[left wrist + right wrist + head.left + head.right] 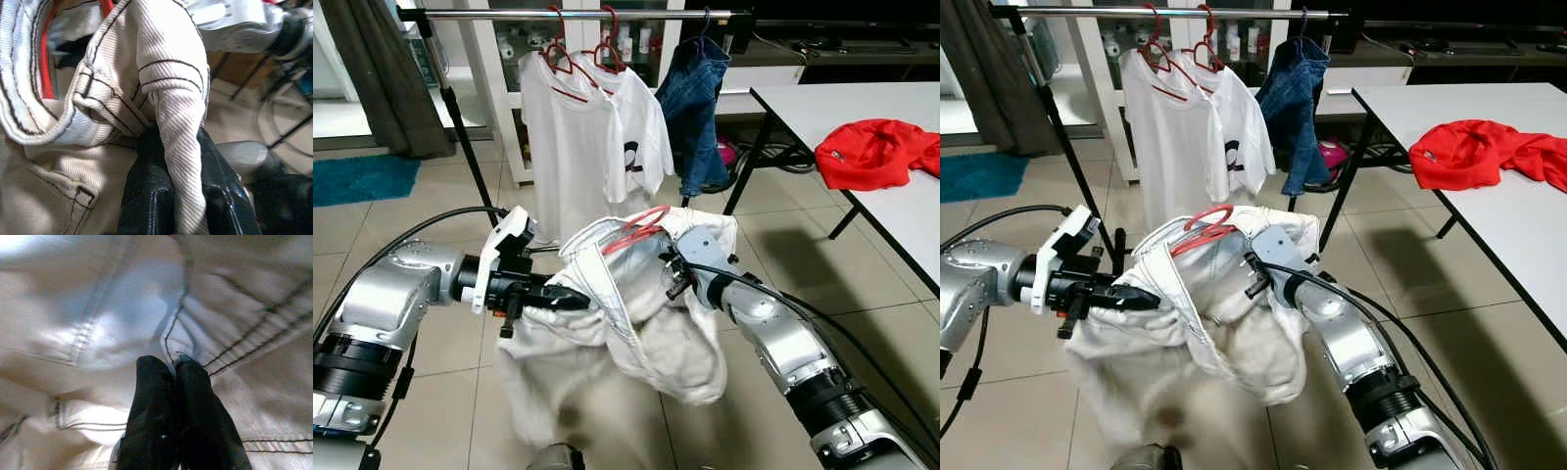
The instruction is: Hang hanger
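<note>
A white denim garment (636,333) hangs bunched between my two arms, low in front of the clothes rail (578,14). A red hanger (634,230) lies tucked in the garment's top opening. My left gripper (570,299) is shut on a fold of the garment's edge; in the left wrist view the fabric (171,88) runs between the black fingers (146,196). My right gripper (175,363) sits inside the garment with its fingers pressed together on a stitched seam. The right wrist (705,264) shows in front of the cloth, just right of the hanger.
Two white T-shirts (568,147) on red hangers and a pair of blue jeans (700,98) hang on the rail. The rack's black pole (460,127) slants down at the left. A white table (862,117) with a red cloth (871,152) stands at the right. Tiled floor lies below.
</note>
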{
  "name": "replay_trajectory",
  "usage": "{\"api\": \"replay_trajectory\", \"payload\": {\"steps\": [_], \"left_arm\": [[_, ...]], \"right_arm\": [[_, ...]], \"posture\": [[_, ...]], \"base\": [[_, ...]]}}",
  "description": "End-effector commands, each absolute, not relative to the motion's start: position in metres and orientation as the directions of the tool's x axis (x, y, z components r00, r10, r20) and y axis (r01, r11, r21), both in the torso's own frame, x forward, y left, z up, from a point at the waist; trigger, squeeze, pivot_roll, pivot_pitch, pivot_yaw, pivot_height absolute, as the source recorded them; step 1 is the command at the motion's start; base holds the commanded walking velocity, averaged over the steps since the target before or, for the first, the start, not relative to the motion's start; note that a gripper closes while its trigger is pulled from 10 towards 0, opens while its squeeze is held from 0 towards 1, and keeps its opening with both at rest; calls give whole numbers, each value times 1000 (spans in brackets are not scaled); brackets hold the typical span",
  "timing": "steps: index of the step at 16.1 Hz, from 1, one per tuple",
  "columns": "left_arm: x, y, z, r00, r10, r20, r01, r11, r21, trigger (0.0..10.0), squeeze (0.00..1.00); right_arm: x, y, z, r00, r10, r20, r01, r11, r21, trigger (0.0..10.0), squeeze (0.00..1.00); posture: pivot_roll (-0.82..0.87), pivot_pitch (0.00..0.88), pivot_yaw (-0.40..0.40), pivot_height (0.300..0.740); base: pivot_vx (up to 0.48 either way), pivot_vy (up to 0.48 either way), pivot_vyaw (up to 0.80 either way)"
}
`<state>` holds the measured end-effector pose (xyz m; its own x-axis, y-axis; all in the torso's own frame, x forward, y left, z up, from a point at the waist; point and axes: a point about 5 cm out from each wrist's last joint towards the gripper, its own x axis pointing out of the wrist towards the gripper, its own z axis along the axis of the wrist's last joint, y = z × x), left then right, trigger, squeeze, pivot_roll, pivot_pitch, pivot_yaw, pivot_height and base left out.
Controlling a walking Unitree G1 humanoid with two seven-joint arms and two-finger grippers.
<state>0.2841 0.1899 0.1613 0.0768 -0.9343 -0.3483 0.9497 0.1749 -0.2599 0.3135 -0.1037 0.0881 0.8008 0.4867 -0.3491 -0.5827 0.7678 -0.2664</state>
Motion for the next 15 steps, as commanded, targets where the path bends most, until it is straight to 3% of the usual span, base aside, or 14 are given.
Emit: {"api": "replay_trajectory", "payload": {"steps": [1,2,3,4,8,12,15], "left_arm": [[293,187,176,132,-931,-339,971,190,-144,0,0],[298,187,178,176,-928,-327,970,221,-103,0,0],[299,187,179,189,-929,-317,971,226,-84,0,0],[300,187,180,193,-933,-303,971,225,-75,0,0],[305,190,179,240,-930,-278,962,266,-61,0,0],[315,198,177,339,-898,-279,937,349,14,0,0],[316,203,176,342,-895,-288,936,351,20,0,0]], "right_arm": [[314,-102,92,805,501,-319,-584,763,-275,4549,0],[312,-99,96,787,547,-285,-609,762,-220,10000,63],[311,-98,100,777,575,-255,-624,757,-195,10000,588],[309,-98,104,769,598,-226,-637,748,-185,10000,1000],[300,-107,122,726,678,-117,-686,703,-186,10000,1000],[289,-126,141,676,735,-54,-726,652,-221,10000,1000],[278,-136,155,604,796,-38,-779,580,-237,10000,1000]], "posture": [[-72,0,4,740],[-72,0,5,740],[-72,0,6,740],[-72,0,6,740],[-78,0,10,740],[-80,0,9,740],[-80,0,9,740]], "base": [[0,0,0],[0,0,0],[0,0,0],[0,0,0],[0,0,0],[0,0,0],[0,0,0]]}}
